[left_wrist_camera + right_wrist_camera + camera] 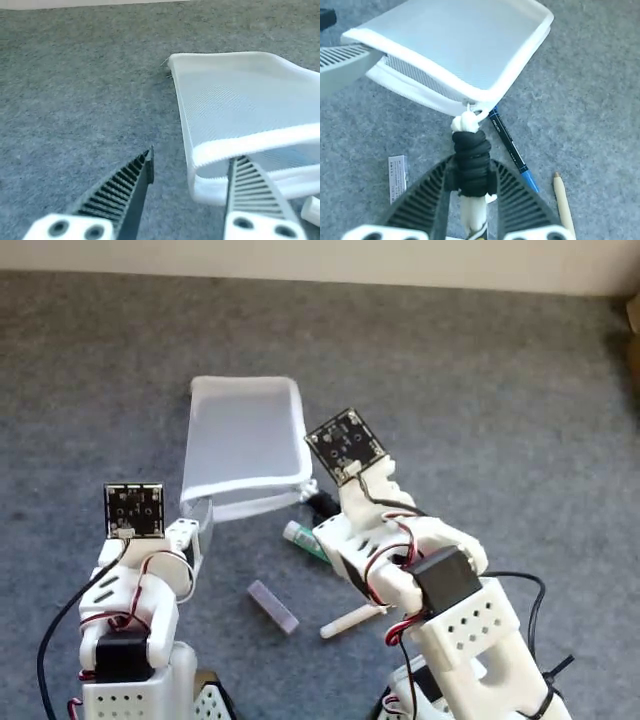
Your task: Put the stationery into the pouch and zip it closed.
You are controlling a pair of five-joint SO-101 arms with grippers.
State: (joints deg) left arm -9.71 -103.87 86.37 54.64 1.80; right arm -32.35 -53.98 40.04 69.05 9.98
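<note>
Grey carpet point(500, 390), pale wall point(400, 255), right pincer point(471, 162) clamping black pull point(470, 147)

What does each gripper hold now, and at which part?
The right gripper is shut on the black cord pull at a corner of the pouch. The left gripper is open and grips nothing.

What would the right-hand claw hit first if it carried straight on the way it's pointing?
Probably the white mesh pouch: the right gripper, shut on a black wrapped object, points at its corner, and the object's tip looks about touching it.
</note>
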